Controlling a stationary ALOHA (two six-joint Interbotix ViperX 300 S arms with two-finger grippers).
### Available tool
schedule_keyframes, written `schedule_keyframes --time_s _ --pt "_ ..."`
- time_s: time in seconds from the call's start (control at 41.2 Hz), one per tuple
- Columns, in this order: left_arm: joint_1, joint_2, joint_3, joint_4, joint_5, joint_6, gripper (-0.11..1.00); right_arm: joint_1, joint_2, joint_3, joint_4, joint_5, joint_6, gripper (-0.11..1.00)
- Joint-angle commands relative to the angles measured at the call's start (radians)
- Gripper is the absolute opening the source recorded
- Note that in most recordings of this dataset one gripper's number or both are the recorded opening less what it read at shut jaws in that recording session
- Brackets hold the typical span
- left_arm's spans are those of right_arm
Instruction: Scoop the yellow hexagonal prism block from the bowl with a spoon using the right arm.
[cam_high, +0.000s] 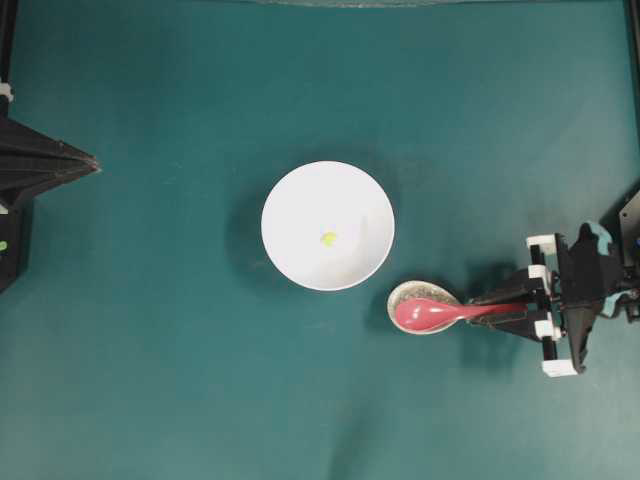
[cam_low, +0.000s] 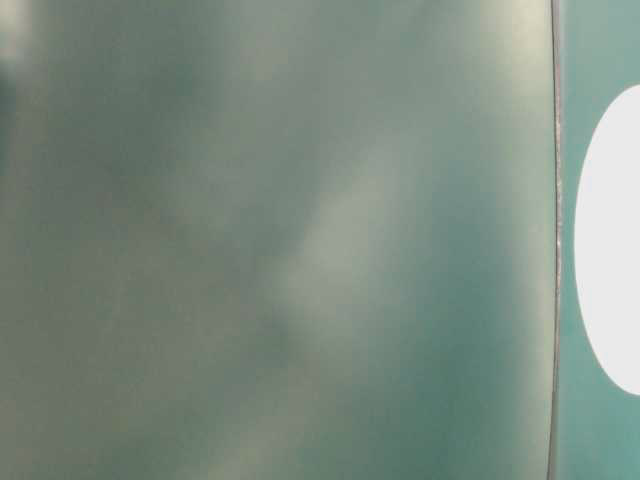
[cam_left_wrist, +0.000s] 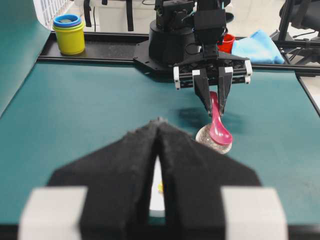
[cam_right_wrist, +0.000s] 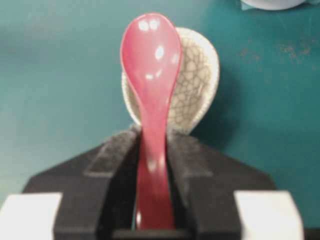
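Observation:
The white bowl (cam_high: 300, 200) stands mid-table with the tiny yellow hexagonal prism block (cam_high: 327, 238) lying inside it. Just right of and below the bowl, the pink-red spoon (cam_high: 428, 314) has its scoop over a speckled beige spoon rest (cam_high: 412, 294). My right gripper (cam_high: 478, 310) is shut on the spoon's handle. The right wrist view shows the spoon (cam_right_wrist: 150, 60) running straight out between the fingers (cam_right_wrist: 112, 152), its scoop above the rest (cam_right_wrist: 197, 85). My left gripper (cam_high: 93, 163) stays shut at the far left edge, holding nothing. In the left wrist view the block (cam_left_wrist: 160, 187) shows through the slit between its fingers.
The left wrist view shows the right arm's black base (cam_left_wrist: 170, 40) at the far table edge, stacked yellow and blue cups (cam_left_wrist: 69, 32) at the far left and a blue cloth (cam_left_wrist: 257, 47) off the table. The table-level view is a blur, with a white shape (cam_low: 612, 240) at right.

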Motion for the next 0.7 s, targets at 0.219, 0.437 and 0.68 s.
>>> schedule_keyframes --time_s 0.219,0.437,0.68 --pt "0.002 0.009 -0.029 0.000 -0.009 0.005 0.03 -0.028 -0.167 0.008 0.003 0.115 -0.057 0.24" --pt "0.002 0.006 -0.031 0.000 -0.009 0.002 0.03 -0.063 -0.195 -0.014 0.003 0.213 -0.101 0.24" --pt "0.002 0.006 -0.031 0.000 -0.009 0.000 0.03 -0.066 -0.195 -0.031 0.005 0.249 -0.101 0.24"
